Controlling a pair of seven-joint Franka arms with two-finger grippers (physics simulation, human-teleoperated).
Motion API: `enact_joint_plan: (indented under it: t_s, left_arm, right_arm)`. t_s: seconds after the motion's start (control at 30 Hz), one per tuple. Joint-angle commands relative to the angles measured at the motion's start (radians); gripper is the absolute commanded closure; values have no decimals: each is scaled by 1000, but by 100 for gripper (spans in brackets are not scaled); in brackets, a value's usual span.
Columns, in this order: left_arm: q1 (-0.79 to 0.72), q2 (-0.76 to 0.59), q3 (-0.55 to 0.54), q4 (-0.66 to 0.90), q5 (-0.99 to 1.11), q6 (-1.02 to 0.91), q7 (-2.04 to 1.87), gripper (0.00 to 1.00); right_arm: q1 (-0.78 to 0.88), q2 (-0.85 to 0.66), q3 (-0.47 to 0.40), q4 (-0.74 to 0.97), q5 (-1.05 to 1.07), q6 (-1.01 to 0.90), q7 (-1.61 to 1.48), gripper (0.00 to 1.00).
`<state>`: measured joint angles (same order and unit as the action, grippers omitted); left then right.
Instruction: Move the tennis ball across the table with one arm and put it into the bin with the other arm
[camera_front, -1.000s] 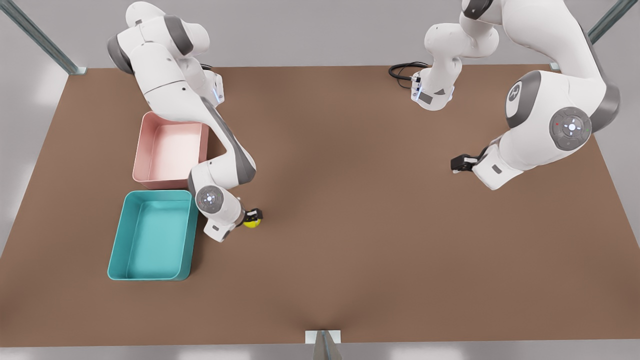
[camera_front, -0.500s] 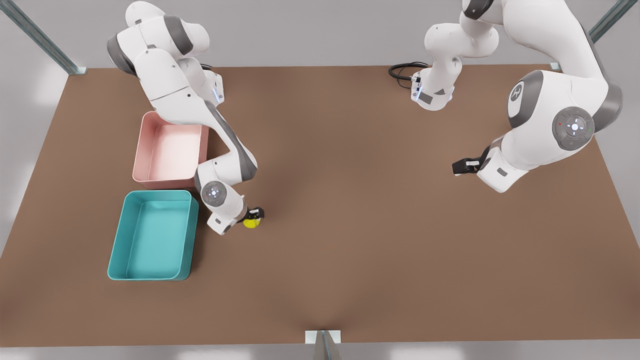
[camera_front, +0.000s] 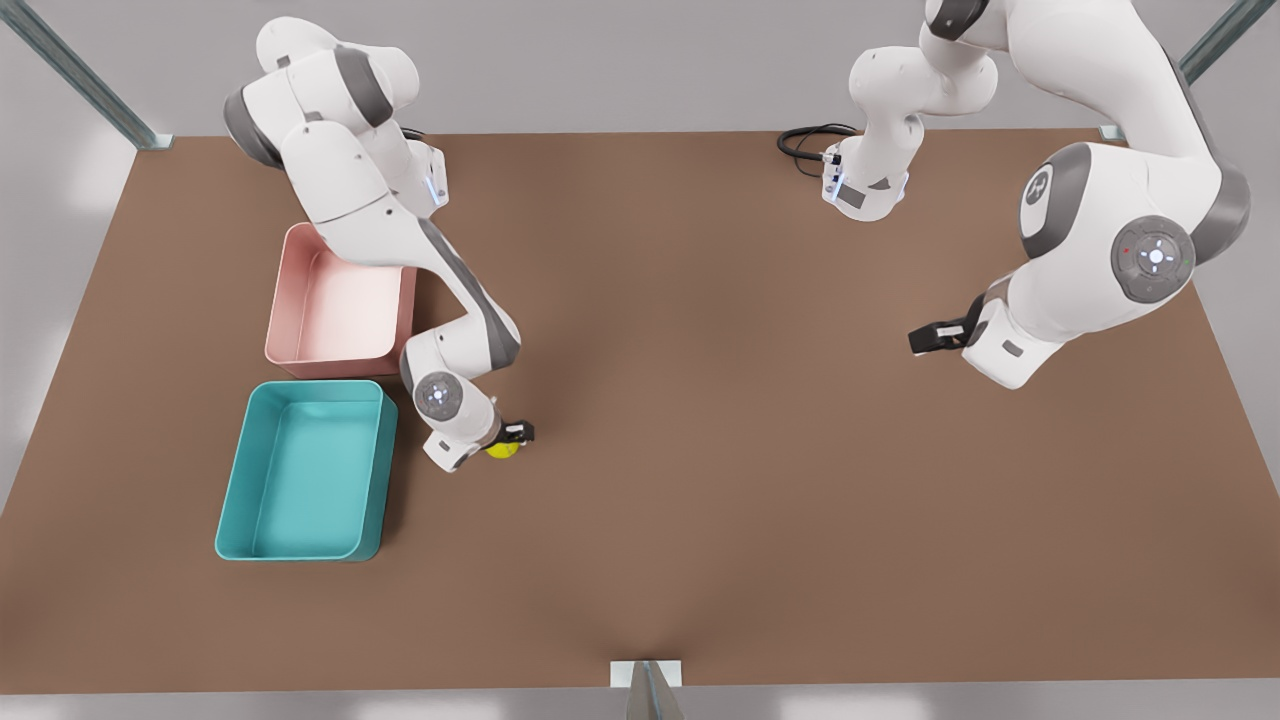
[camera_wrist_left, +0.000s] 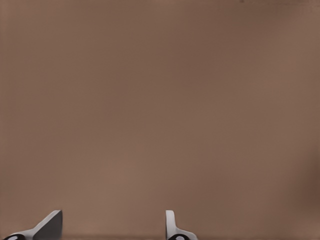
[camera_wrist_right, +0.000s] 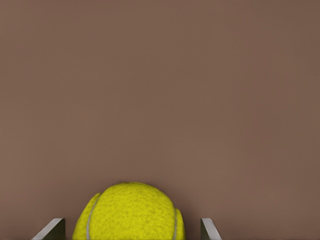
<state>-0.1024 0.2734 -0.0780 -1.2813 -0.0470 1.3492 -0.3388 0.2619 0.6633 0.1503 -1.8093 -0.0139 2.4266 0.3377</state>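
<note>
A: Right gripper (camera_front: 512, 440) status? It sat on the arm at the front view's left, low over the table (camera_front: 700, 450), just beside the teal bin (camera_front: 305, 470).

B: In the right wrist view its fingers (camera_wrist_right: 52, 229) were spread, one on each side of the tennis ball (camera_wrist_right: 129, 212). A narrow strip of table showed between each fingertip and the ball, so the fingers straddled the ball without squeezing it.

A: Ball location?

B: In the front view the tennis ball (camera_front: 502, 449) lay on the table directly under that gripper, outside the bin, near the bin's wall on the front view's right side. A pink tray (camera_front: 340, 300) stood just beside the bin, farther back.

A: Left gripper (camera_front: 928, 337)?

B: It hung above bare table at the front view's right, well apart from the ball and both containers; that arm waited. In the left wrist view its fingers (camera_wrist_left: 172, 227) were spread apart with nothing between them.

A: Ball seam orientation?

B: The right wrist view showed a pale curved seam near each side of the ball.
</note>
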Motion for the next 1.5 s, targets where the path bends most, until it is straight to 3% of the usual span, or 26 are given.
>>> enact_joint_plan:
  t_s: [0.0,0.17,0.2,0.27,0.33,0.4,0.57,0.73,1.03,1.07,1.1,1.2,1.23,1.33,1.43,1.47]
  left_arm:
    - [1,0,0,0,-1,1,-46,0]
    - [0,-5,-2,0,1,-1,-48,0]
    - [-2,-3,-2,0,1,-1,-60,0]
    - [0,-2,-2,0,1,-1,-60,0]
    - [0,0,-2,0,1,-1,-60,0]
    - [-2,0,-2,0,1,-1,-60,0]
    - [1,0,0,0,7,1,-60,0]
    - [7,10,0,-1,1,21,-58,0]
    - [10,10,0,0,4,21,-58,0]
    - [12,10,0,0,4,21,-58,0]
    - [12,10,0,0,4,22,-58,0]
    - [13,10,0,0,6,22,-57,0]
    - [13,10,0,0,6,22,-57,0]
    - [20,13,0,0,3,24,-55,0]
    - [18,18,0,0,1,28,-57,0]
    - [23,18,1,0,1,28,-55,0]
  right_arm:
    - [0,2,0,1,2,17,32,0]
    - [0,15,0,4,2,25,32,0]
    - [0,15,0,4,2,25,32,4]
    - [-1,15,0,4,2,25,30,23]
    - [-1,15,0,4,2,23,29,36]
    - [-6,9,2,4,0,20,24,37]
    - [-41,-73,9,65,2,-138,-48,36]
    - [-147,-165,5,100,0,-245,-307,36]
    - [-320,-131,-63,133,-92,-259,-572,35]
    - [-331,-123,-63,140,-101,-258,-574,32]
    - [-337,-113,-63,143,-101,-258,-572,0]
    - [-340,-99,-63,171,-89,-270,-569,0]
    - [-336,-97,-58,206,-74,-331,-560,0]
    - [-274,-131,-52,435,-23,-791,-341,0]
    - [-208,-246,-52,555,-101,-994,-287,0]
    - [-205,-350,-51,498,-109,-994,-287,0]
